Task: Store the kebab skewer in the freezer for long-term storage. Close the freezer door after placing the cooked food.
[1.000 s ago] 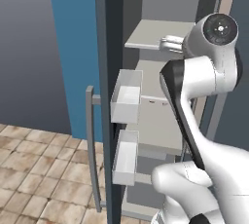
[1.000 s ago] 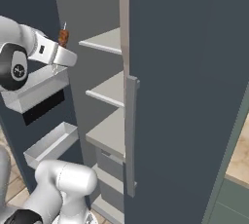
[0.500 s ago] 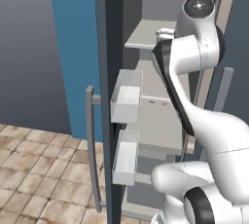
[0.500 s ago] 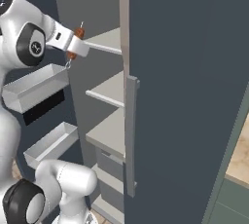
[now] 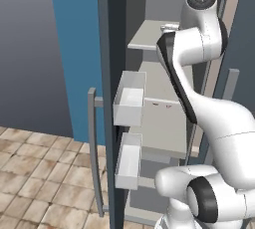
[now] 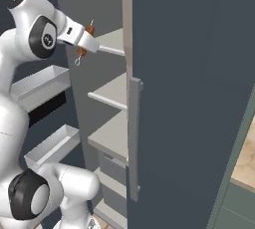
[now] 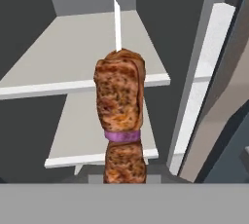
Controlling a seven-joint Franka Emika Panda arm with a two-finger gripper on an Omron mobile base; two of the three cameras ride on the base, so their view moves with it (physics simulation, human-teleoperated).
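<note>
The kebab skewer (image 7: 119,116), a thin stick with reddish-brown and orange chunks, stands upright in my gripper (image 6: 88,41), which is shut on it. In the right base view the skewer (image 6: 81,51) hangs at the front edge of the freezer's upper shelf (image 6: 112,41). The hand view looks past the skewer's white tip into the freezer (image 7: 82,57), over two light grey shelves. The freezer door (image 5: 115,73) stands open to the left, edge-on, with its bar handle (image 5: 92,143) outward and whitish bins (image 5: 129,98) inward. My gripper is hidden behind the arm in the left base view.
The neighbouring dark grey door (image 6: 194,98) with its vertical handle (image 6: 133,138) stands shut right of the freezer opening. Lower shelves (image 6: 110,91) lie beneath my hand. The door's bins (image 6: 40,86) jut out close behind my arm. Tiled floor (image 5: 35,173) lies left of the door.
My arm has swung the skewer away from the door bin, up and inward to the freezer's upper shelf. The door has not moved.
</note>
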